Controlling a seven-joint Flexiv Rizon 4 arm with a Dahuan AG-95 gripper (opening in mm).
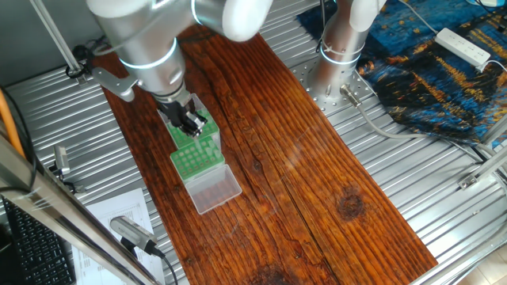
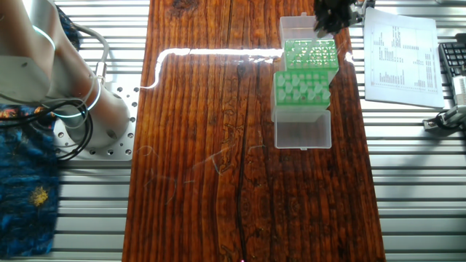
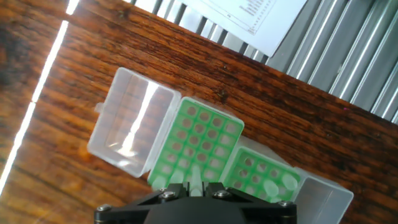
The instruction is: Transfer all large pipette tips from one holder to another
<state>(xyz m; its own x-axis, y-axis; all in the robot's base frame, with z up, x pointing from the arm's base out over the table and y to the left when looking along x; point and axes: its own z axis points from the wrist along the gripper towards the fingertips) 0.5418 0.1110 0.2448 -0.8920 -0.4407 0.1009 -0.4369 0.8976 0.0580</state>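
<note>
Two green racks stand side by side, each with a clear lid folded open. In the hand view, the nearer rack (image 3: 200, 144) shows mostly bare round holes. The other rack (image 3: 264, 177) holds pale-green large pipette tips (image 3: 271, 186), which the other fixed view shows as pale ovals (image 2: 303, 87). My gripper (image 3: 194, 185) is shut on one pale-green tip (image 3: 194, 177), which hangs over the near edge of the bare-holed rack (image 2: 312, 52). From the fixed views the gripper (image 1: 192, 124) (image 2: 331, 18) hovers well above the racks (image 1: 195, 154).
Clear lids (image 3: 129, 127) (image 3: 324, 198) lie open at the outer ends of the racks on the wooden board (image 2: 218, 145). A printed sheet (image 2: 400, 58) lies on the ribbed metal table (image 1: 396, 174) beside the board. The arm's base (image 1: 337, 55) stands beside the board's long side, next to a blue cloth (image 1: 432, 67).
</note>
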